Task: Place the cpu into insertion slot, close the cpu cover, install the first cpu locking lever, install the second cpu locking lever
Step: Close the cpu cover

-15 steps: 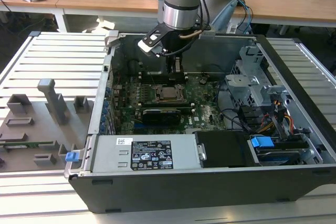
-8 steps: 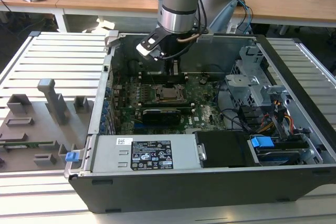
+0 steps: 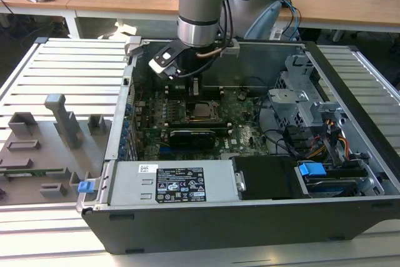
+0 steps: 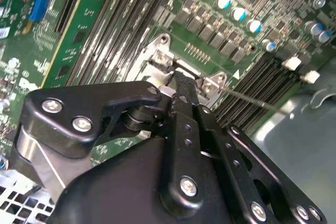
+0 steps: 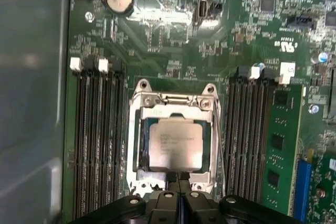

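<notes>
One cpu (image 5: 176, 142) inside one lowered cpu cover (image 5: 134, 135); one gripper (image 5: 178, 176) pinched together

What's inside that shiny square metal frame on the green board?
The cpu, its dull grey top showing through the cpu cover's cut-out. Only the insertion slot's dark rim peeks around the chip; its centre is covered, and the gripper hides one edge of the frame.
</notes>
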`<state>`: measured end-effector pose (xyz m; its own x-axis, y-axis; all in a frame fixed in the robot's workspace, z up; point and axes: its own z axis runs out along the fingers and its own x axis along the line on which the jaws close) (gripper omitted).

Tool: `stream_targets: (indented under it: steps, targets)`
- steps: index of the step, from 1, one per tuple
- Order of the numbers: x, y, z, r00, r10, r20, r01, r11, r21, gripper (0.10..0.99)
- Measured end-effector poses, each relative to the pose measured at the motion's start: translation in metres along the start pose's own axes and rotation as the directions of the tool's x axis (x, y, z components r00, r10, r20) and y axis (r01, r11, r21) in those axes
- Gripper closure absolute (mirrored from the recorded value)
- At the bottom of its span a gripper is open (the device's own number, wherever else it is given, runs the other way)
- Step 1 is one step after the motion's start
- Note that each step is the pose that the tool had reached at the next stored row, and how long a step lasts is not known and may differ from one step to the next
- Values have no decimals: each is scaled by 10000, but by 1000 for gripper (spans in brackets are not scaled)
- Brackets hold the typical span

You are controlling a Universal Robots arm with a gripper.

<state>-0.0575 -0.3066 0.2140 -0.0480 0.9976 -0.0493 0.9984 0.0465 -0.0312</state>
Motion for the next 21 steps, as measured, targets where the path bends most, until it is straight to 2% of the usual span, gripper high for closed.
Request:
stream_targets:
  steps: [3, 11, 13, 18, 21]
  targets:
    - [4, -43, 44, 10000, 0, 0, 0, 10000, -1, 980]
    - [7, -50, 83, 10000, -29, 2, 29, 10000, -1, 980]
    - [6, -26, 83, 10000, -44, 1, 44, 10000, -4, 980]
    - [1, 87, 78, 10000, -46, 3, 46, 10000, -2, 980]
    - [-2, 111, 28, 10000, -46, 2, 46, 10000, -2, 980]
